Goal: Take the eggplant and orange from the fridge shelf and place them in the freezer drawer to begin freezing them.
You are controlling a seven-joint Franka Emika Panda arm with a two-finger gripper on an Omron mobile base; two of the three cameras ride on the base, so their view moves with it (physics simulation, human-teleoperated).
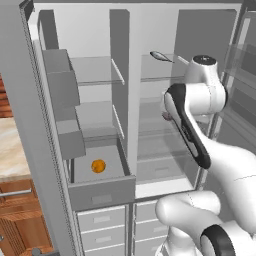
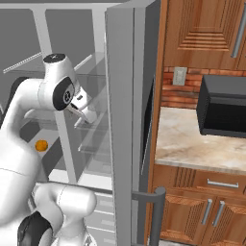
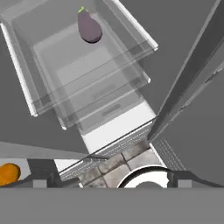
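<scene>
Looking along the hand, I see the dull purple eggplant point(image 3: 89, 27) with its green stem lying on a clear glass fridge shelf point(image 3: 65, 78). The small bright orange ball point(image 1: 98, 166) sits in the pulled-out wide grey freezer drawer point(image 1: 102, 192). My two-finger gripper point(image 2: 85, 114) hangs by the shelves, fingers spread wide, holding nothing.

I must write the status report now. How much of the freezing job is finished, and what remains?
About half looks done. The orange already lies in the open freezer drawer. Nothing is in hand: the tool is open and empty, up among the glass shelves. The eggplant sits on a fridge shelf, seen in the hand view. It must be grasped and put beside the orange.
</scene>
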